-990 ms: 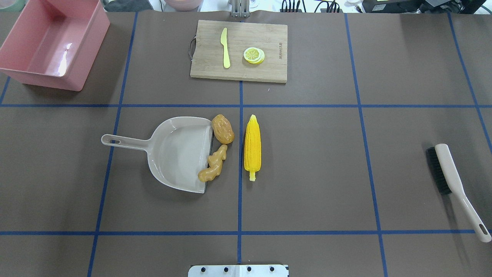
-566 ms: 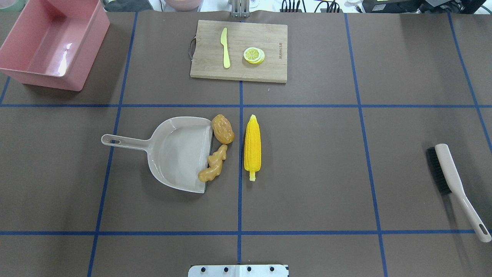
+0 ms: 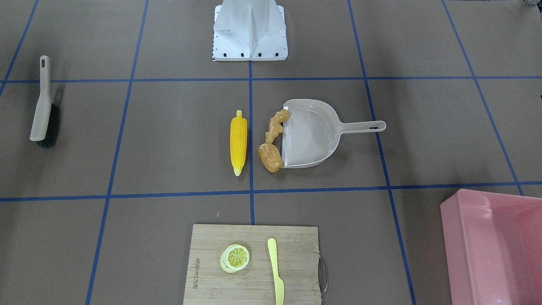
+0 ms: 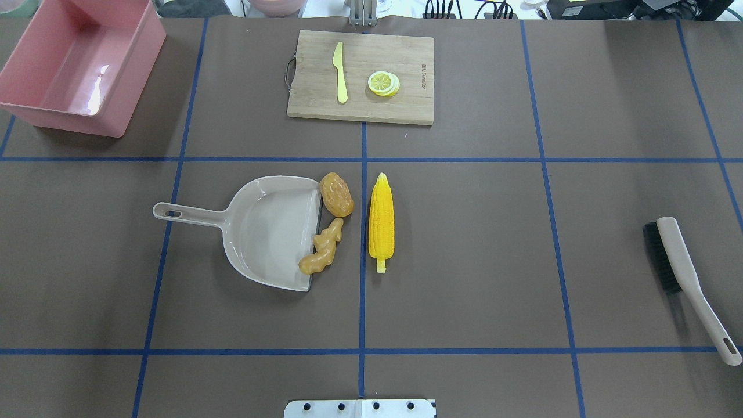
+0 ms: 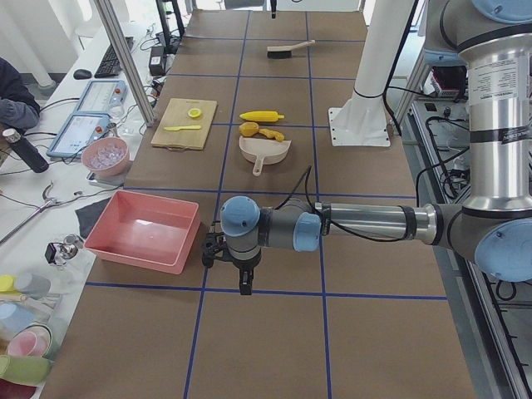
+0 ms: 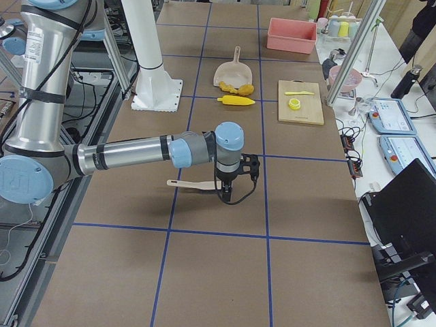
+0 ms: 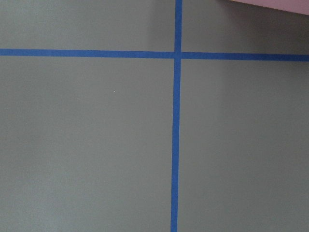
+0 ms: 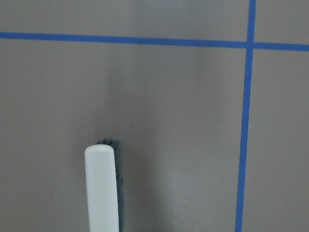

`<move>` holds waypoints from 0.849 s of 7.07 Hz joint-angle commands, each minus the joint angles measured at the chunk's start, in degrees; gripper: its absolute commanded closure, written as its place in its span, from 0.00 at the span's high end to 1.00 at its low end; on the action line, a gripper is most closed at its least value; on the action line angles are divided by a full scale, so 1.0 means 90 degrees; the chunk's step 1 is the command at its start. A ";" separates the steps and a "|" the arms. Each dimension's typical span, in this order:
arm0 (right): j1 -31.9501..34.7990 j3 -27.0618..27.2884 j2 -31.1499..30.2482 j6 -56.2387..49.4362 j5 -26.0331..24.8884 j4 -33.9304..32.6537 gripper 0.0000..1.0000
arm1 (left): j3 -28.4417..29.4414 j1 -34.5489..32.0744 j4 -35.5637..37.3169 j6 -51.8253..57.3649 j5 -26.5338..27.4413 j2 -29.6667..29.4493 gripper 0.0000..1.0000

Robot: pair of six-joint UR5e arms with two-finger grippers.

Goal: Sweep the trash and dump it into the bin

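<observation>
Nothing on the desk has shifted against the overhead pictures from a second ago: every item lies where it lay, and no arm has entered that view.

The corn cob lies flat just right of the central blue tape line, parallel to the mouth of the beige dustpan and clear of it. The ginger root rests against the dustpan's lip, with its lower end overlapping that edge. The brown potato-like lump touches the far corner of the same lip. All three are outside the pan. The pink bin stands at the far left corner, well apart from the trash.

The brush lies near the right edge, and a wooden board on the far side carries the lemon slice and plastic knife.

From the side, the left tool hangs above bare desk just beside the bin. The right tool hangs over the brush, whose end shows in the right wrist view. Whether either tool is wide or narrow, I cannot tell.
</observation>
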 commanded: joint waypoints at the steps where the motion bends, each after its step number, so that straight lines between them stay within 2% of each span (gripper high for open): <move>1: -0.0826 0.0381 -0.0712 0.1111 -0.0419 0.1272 1.00 | -0.0060 -0.0009 -0.0010 0.0006 -0.0011 0.0022 1.00; 2: -0.1178 0.0390 -0.0976 0.2008 -0.0596 0.2143 1.00 | -0.0108 -0.0019 0.0000 0.0006 -0.0011 0.0061 1.00; 4: -0.1911 0.0400 -0.1260 0.2534 -0.0753 0.2851 1.00 | -0.0450 -0.0019 0.0010 0.0006 -0.0002 0.0296 1.00; 6: -0.2468 0.0380 -0.1719 0.3116 -0.1016 0.3739 1.00 | -0.0451 -0.0038 0.0010 0.0006 0.0037 0.0296 1.00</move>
